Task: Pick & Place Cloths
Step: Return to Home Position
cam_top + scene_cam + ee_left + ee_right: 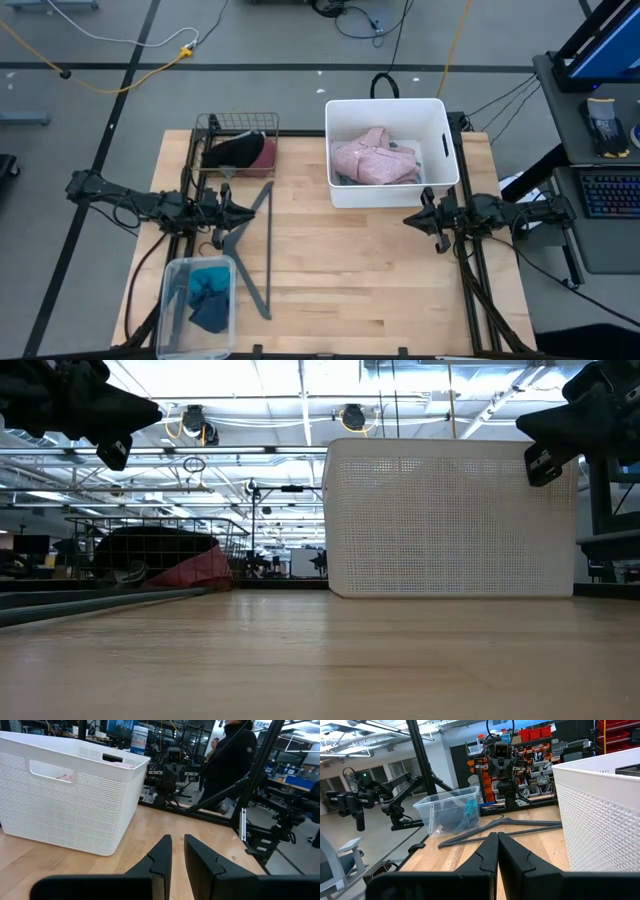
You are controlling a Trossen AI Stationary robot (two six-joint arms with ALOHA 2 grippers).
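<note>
Three containers on the surface (350,270). In the white tub (385,101) at the far edge, right of middle: pink shirt (372,160) on top. In the wire basket (205,125) near the far left corner: black piece (235,150) touching maroon piece (265,158). In the clear box (165,300) at the near left corner: teal piece (208,290). By the left edge: left gripper (245,213), fingers (162,852) slightly apart; holds nothing. By the right edge: right gripper (412,217), fingers (490,851) together; holds nothing.
</note>
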